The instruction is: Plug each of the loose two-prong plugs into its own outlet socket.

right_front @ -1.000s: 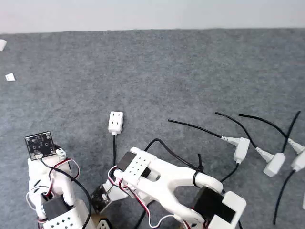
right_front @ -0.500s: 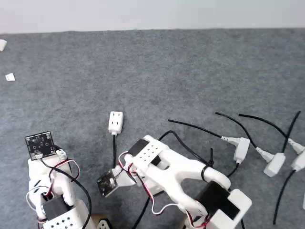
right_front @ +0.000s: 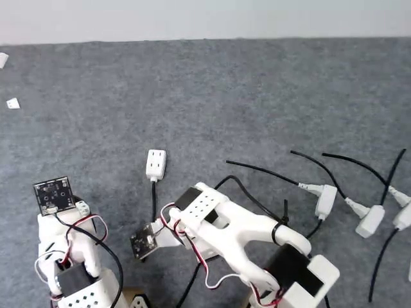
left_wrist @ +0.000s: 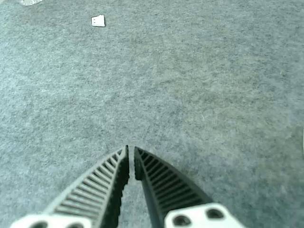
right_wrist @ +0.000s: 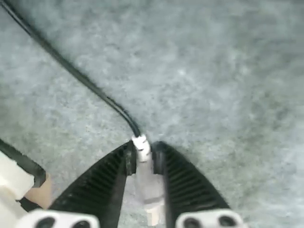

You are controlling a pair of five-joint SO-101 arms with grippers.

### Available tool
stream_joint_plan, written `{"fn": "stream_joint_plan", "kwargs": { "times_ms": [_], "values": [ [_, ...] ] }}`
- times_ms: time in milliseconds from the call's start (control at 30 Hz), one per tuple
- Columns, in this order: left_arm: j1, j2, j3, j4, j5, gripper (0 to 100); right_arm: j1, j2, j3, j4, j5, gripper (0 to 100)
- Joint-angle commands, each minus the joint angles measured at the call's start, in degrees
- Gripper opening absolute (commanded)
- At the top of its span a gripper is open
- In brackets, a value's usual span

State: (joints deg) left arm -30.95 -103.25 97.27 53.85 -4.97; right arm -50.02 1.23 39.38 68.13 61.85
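A white plug [right_wrist: 145, 183] on a black cable [right_wrist: 71, 71] is clamped between the right gripper's [right_wrist: 144, 159] fingers, low and left of centre in the high view. The outlet socket [right_front: 156, 164] lies above it (other loose plugs [right_front: 325, 200] are scattered at lower right). The left gripper [left_wrist: 131, 152] is closed on nothing.

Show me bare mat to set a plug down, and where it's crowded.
Free: the wide stretch of mat beyond the outlet socket. Crowded: the right edge, where plugs and cords lie close, and the near edge under both arms.
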Motion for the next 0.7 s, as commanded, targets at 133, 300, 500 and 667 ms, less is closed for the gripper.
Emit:
{"fn": "stream_joint_plan", "kwargs": {
  "times_ms": [133,300,500,667],
  "values": [
    [-0.35,-0.79,-0.84,0.18,-0.35,2,5.05,-5.67,0.44,-4.0,-4.22,0.9],
    [-0.35,-0.79,-0.84,0.18,-0.35,2,10.95,-20.09,0.09,-4.44,-17.41,0.9],
    [-0.26,-0.79,-0.84,0.18,-0.35,2,25.54,-37.67,2.02,-3.3,-35.69,0.9],
    [0.26,-0.79,-0.84,0.18,-0.35,2,29.49,-39.16,11.43,-3.82,-48.44,0.9]
  ]
}}
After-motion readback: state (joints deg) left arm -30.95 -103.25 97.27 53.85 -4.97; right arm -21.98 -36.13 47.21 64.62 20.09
